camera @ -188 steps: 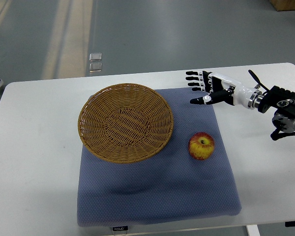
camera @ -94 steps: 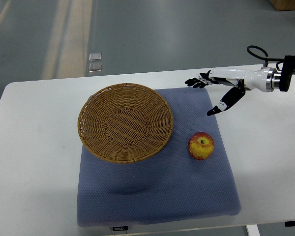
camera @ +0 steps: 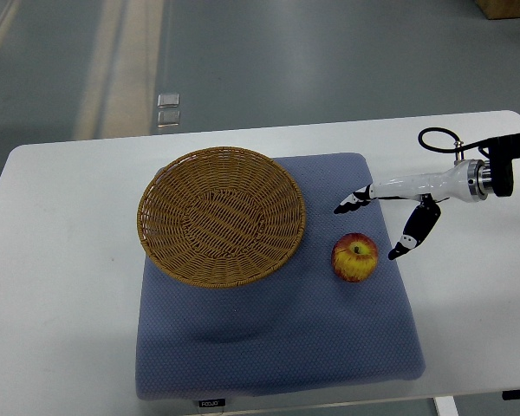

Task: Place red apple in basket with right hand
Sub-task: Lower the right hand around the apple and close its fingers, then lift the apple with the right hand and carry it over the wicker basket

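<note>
From my single overhead camera I see the white rectangular table [camera: 69,260] with a blue-grey padded fabric mat [camera: 277,347] spread over its middle. On the left half of that mat sits the round woven wicker basket [camera: 221,215], shallow and with nothing in it. The red-and-yellow apple [camera: 355,256] rests on the mat just right of the basket's near right rim, stem dimple facing up, not touching the wicker. My right hand [camera: 386,217], white-shelled with black fingertips, reaches in from the right edge on a black forearm [camera: 425,184] with a black cable loop [camera: 438,139] above the wrist. The hand is spread wide and grips nothing: the fingers [camera: 354,200] point left, over the mat on the far side of the apple, while the thumb [camera: 414,232] angles down toward the near side, its tip just right of the fruit. The apple lies near the gap between them, apart from both as far as I can tell. Beyond the table's far edge is grey floor [camera: 329,52] with two small pale square markers [camera: 167,109] on it.
</note>
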